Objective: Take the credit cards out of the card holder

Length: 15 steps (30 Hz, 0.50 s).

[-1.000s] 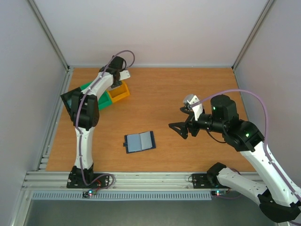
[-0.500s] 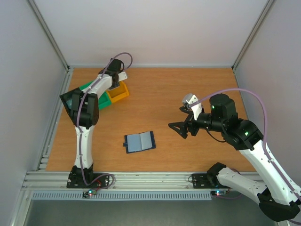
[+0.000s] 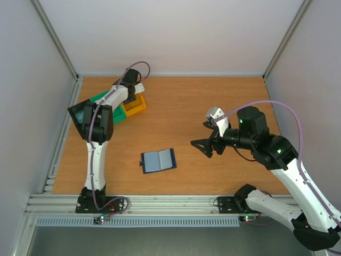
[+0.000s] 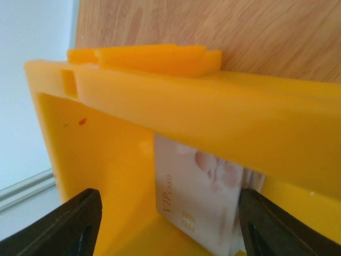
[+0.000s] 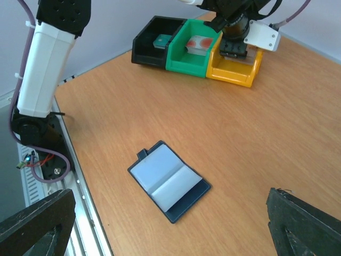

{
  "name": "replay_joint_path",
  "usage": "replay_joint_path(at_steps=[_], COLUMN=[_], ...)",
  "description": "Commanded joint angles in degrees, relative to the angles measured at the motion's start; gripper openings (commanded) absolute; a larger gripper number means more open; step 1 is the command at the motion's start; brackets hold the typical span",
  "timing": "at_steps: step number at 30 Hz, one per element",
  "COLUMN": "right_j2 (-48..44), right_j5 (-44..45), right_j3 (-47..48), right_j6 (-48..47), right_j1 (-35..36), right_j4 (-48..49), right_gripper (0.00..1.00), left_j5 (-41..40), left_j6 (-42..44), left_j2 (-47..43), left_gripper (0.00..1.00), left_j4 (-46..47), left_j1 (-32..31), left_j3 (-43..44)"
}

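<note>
The card holder (image 3: 158, 160) lies open and flat mid-table, dark navy with blue-grey pockets (image 5: 168, 181); no card shows in it. My left gripper (image 3: 129, 98) reaches into the yellow bin (image 4: 213, 106) at the back left. Its jaws (image 4: 170, 234) stand open around a pale credit card (image 4: 202, 192) with reddish marks and "VIP card" lettering. That card leans on the bin's wall, its right edge by the right finger (image 4: 277, 229). My right gripper (image 3: 202, 146) hovers open right of the holder, nothing between its fingers (image 5: 170, 234).
Three bins stand in a row at the back left: black (image 5: 146, 37) with a teal card (image 5: 161, 39), green (image 5: 181, 53) with a pale red-marked card (image 5: 198, 44), then yellow (image 5: 234, 72). The left arm (image 3: 95, 128) stretches along the left side. Grey walls enclose the table.
My left wrist has shifted slightly over the yellow bin, and its jaws have opened off the pale card. The right arm and the card holder have not moved.
</note>
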Motion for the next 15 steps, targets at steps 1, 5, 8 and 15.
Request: replay_joint_path(at_steps=[1,5,8,15], right_j2=[0.19,0.12,0.04,0.9], right_j5=[-1.18,-1.94,-2.38,5.86], right_j3=[1.8,2.06,2.03,1.43], right_j6=[-0.91,-0.9,-0.86,3.33], right_j1=[-0.35,-0.29,-0.31,-0.27], right_j4=[0.06,-0.37,-0.53,2.73], right_gripper=[0.99,0.98,0.99,0.99], left_j5=[4.24,5.56,7.12,17.37], left_j6=[-2.65,-3.62,-3.97,-10.57], left_j2=[-2.37,-3.52,-4.92,-13.73], left_gripper=[0.8,0.95,0.99,0.99], left_j4=[-2.52,-2.74,-3.31,-10.89], left_j1=[0.26,0.52,0.69,0.7], left_j3=[2.29,2.78,2.34,2.49])
